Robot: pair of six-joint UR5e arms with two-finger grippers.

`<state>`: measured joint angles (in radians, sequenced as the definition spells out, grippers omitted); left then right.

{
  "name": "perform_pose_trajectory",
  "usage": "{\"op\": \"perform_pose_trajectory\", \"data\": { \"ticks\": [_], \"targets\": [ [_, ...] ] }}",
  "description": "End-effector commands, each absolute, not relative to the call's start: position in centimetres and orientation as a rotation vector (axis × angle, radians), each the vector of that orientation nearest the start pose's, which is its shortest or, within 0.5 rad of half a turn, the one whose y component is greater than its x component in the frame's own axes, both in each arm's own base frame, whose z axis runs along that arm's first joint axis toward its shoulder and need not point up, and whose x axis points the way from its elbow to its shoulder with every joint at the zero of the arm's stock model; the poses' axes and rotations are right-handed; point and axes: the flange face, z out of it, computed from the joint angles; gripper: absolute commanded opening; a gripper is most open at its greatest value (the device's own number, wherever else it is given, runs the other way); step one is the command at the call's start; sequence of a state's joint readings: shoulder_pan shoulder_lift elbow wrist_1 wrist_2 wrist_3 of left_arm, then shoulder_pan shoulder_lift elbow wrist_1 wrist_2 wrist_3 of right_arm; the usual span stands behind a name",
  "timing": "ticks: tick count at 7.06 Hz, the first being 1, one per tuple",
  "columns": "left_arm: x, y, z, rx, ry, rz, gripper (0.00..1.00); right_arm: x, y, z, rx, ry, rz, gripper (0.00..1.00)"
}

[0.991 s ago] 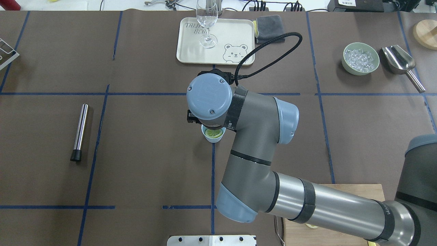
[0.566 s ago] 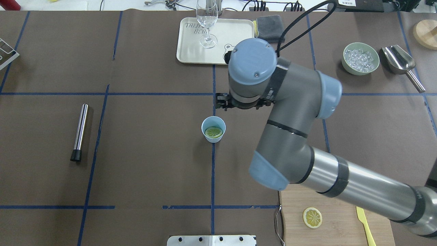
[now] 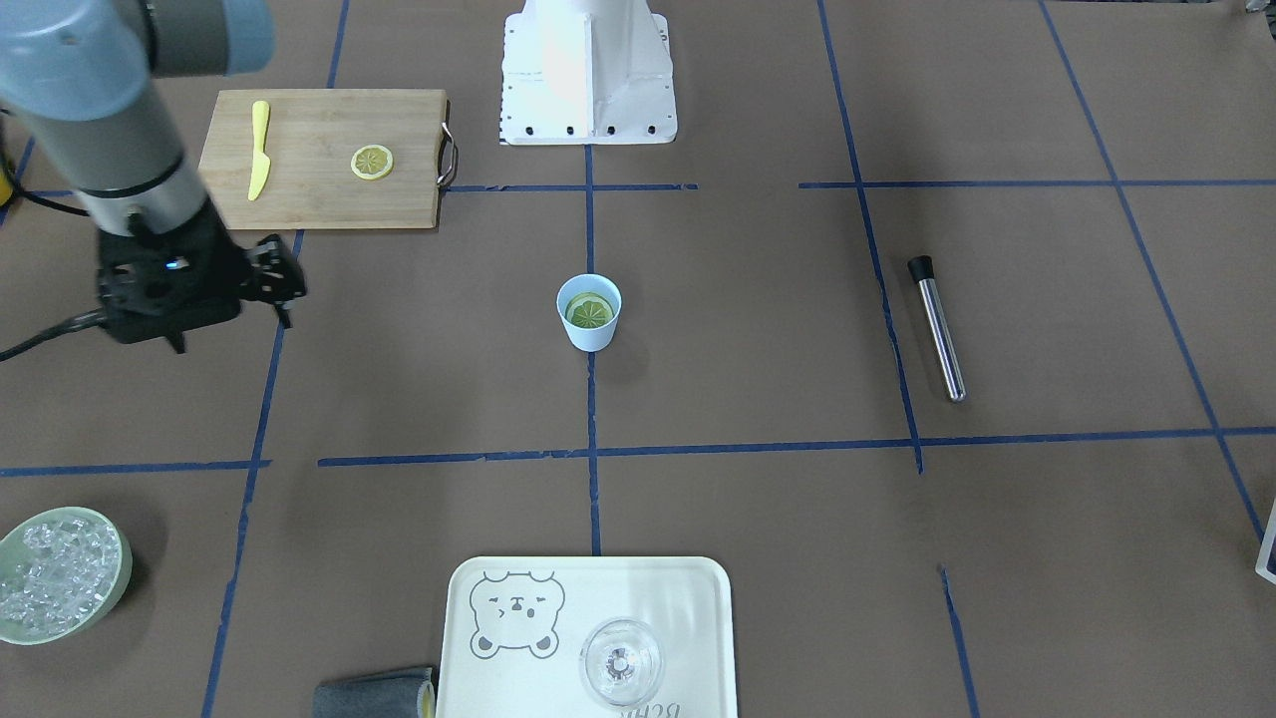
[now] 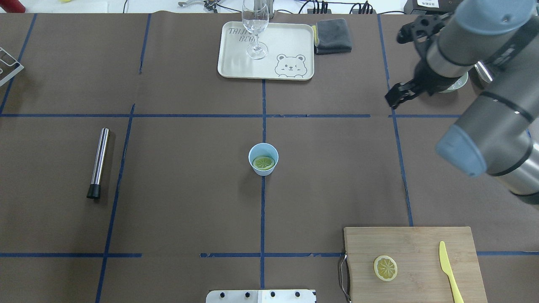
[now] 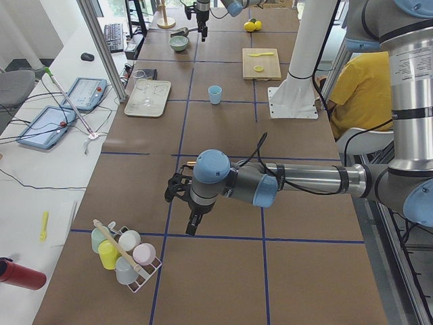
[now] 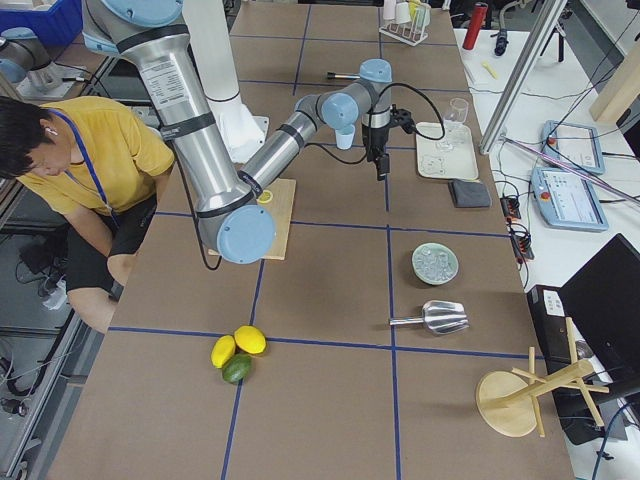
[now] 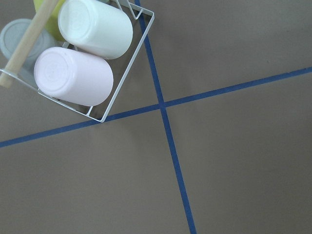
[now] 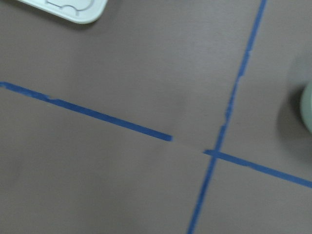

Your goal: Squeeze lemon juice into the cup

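The light-blue cup stands at the table's middle, on a blue tape line. A lemon slice lies flat inside it, and both show in the front view too, cup and slice. My right gripper hangs well to the right of the cup and farther back, near the ice bowl; it looks open and empty in the front view. My left gripper shows only in the left side view, near a cup rack far from the cup. I cannot tell whether it is open.
A second lemon slice and a yellow knife lie on the wooden board at the near right. A tray with a clear glass, a grey cloth, the ice bowl and a steel rod surround the middle.
My right arm has drawn back from just over the cup, up and away to the far right. The lemon slice has stayed in the cup.
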<state>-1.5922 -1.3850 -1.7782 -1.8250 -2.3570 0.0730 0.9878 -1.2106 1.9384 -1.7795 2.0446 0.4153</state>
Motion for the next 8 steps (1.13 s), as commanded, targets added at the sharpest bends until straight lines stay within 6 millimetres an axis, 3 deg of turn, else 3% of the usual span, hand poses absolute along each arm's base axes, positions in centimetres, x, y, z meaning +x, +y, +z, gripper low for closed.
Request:
{"op": "perform_pose_trajectory", "data": {
  "ticks": [1, 3, 4, 5, 7, 8],
  "targets": [
    [-6.4, -42.7, 61.0, 0.297, 0.826, 0.178, 1.00, -9.3, -52.3, 43.8, 0.191, -0.587, -0.316, 1.00],
    [-6.1, -42.9, 60.0, 0.333, 0.826, 0.203, 1.00, -0.6, -48.1, 53.9, 0.048, -0.515, -0.143, 1.00],
    [-6.1, -42.8, 60.2, 0.356, 0.822, 0.213, 1.00, 1.9, -47.4, 55.0, 0.035, -0.550, -0.094, 1.00],
    [-6.1, -42.8, 60.3, 0.366, 0.821, 0.216, 1.00, 2.9, -46.1, 56.3, 0.008, -0.582, -0.066, 1.00],
    [-6.0, -43.1, 59.2, 0.385, 0.819, 0.222, 1.00, 6.7, -41.7, 60.3, -0.024, -0.640, -0.060, 1.00],
    [-4.1, -44.2, 58.4, 0.380, 0.822, 0.264, 1.00, 8.2, -39.7, 61.5, -0.034, -0.682, -0.030, 1.00]
  ]
}}
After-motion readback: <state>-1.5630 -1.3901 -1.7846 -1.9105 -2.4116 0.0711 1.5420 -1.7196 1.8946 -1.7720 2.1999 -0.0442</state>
